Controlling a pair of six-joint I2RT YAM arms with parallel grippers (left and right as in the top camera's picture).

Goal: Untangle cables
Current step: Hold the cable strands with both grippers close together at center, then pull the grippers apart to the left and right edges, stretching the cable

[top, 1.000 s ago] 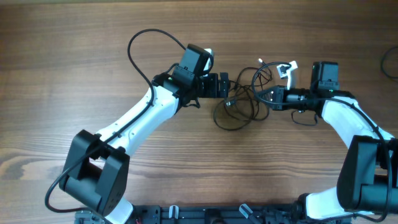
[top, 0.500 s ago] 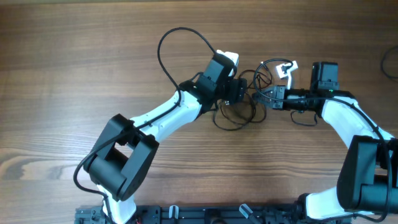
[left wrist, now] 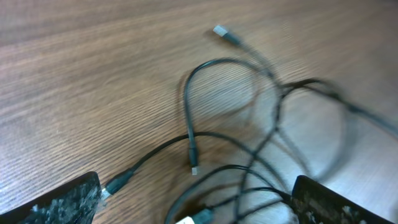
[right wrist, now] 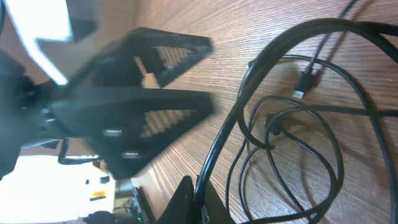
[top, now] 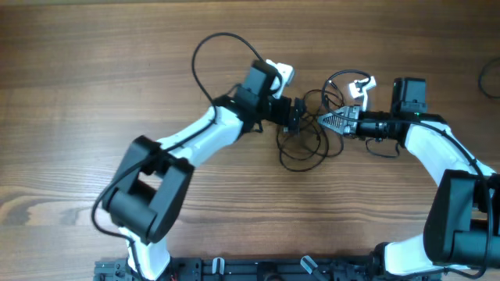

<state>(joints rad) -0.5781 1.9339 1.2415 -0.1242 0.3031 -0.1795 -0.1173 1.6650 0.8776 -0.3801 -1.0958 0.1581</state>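
Several thin black cables [top: 311, 133] lie tangled on the brown wooden table [top: 94, 78], between the left gripper [top: 295, 117] and right gripper [top: 322, 120]. Left wrist: its fingers [left wrist: 62, 202] are spread wide, with strands on the wood between them. Right wrist: blurry, jaws pressed together, apparently pinching one strand.

Cables: thin black cables [left wrist: 188, 124] lie looped over each other on the brown wooden desk [left wrist: 81, 74].
Plug: one silver plug [left wrist: 222, 32] sits past the loops.
Left gripper: the left gripper [left wrist: 196, 199] has its fingers [left wrist: 62, 202] wide apart, cables between them.
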